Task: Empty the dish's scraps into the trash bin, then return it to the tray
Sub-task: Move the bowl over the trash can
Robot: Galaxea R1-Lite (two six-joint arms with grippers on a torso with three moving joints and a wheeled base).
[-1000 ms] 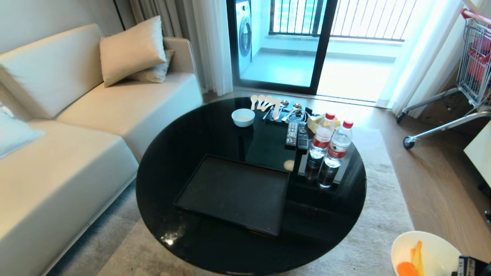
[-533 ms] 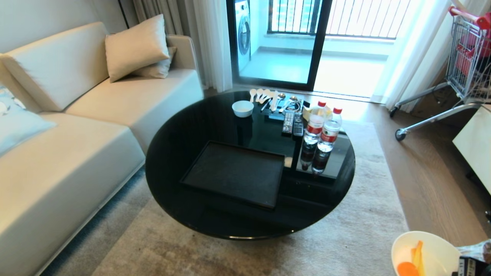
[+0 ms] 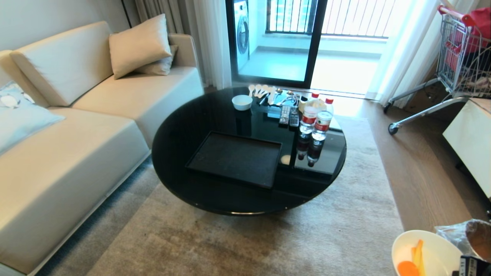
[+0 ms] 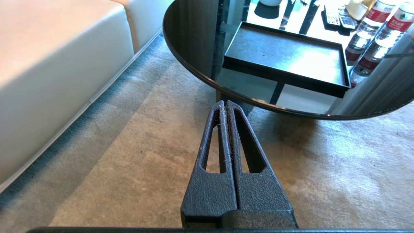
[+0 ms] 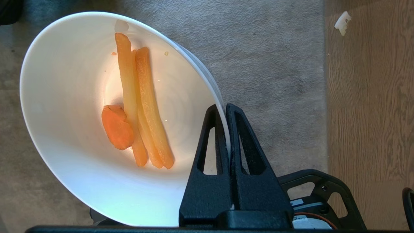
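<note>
Beige carpet (image 3: 238,245) covers the floor around a round black glass counter (image 3: 191,126), our landmark for every position below. We note a cream sofa (image 3: 76,126) on the counter's left and a balcony door (image 3: 276,42) beyond its far edge.

Partly cut off: the dish (image 3: 425,253) shows only in part at the lower right corner of the head view, well clear of the counter and over the carpet near the wood floor. Its lower edge leaves the frame. Just beside it, farther from the counter, we see a crumpled clear bag and a brown curved rim, the trash bin (image 3: 473,237); most of it is out of frame and its body cannot be made out. A wire cart (image 3: 460,50) at the far right is also cropped.

Containers: in the right wrist view the dish (image 5: 81,136) holds the scraps (image 5: 139,106), namely one orange carrot chunk and three pale orange strips lying side by side against it. The tray (image 3: 236,158) sits on the near half of the counter with nothing in it. A smaller white bowl (image 3: 242,102) stands at the counter's far edge; we cannot see its contents. Spoons (image 3: 264,92), two remotes (image 3: 288,115) and two water bottles (image 3: 315,120) occupy the far right part of the counter.

Right tool (image 5: 225,108): fingers pinched together on the rim of the dish, one inside and one outside the wall.

Left tool (image 4: 225,105): fingers pressed fully together, holding nothing, above the carpet just short of the counter's near edge.
</note>
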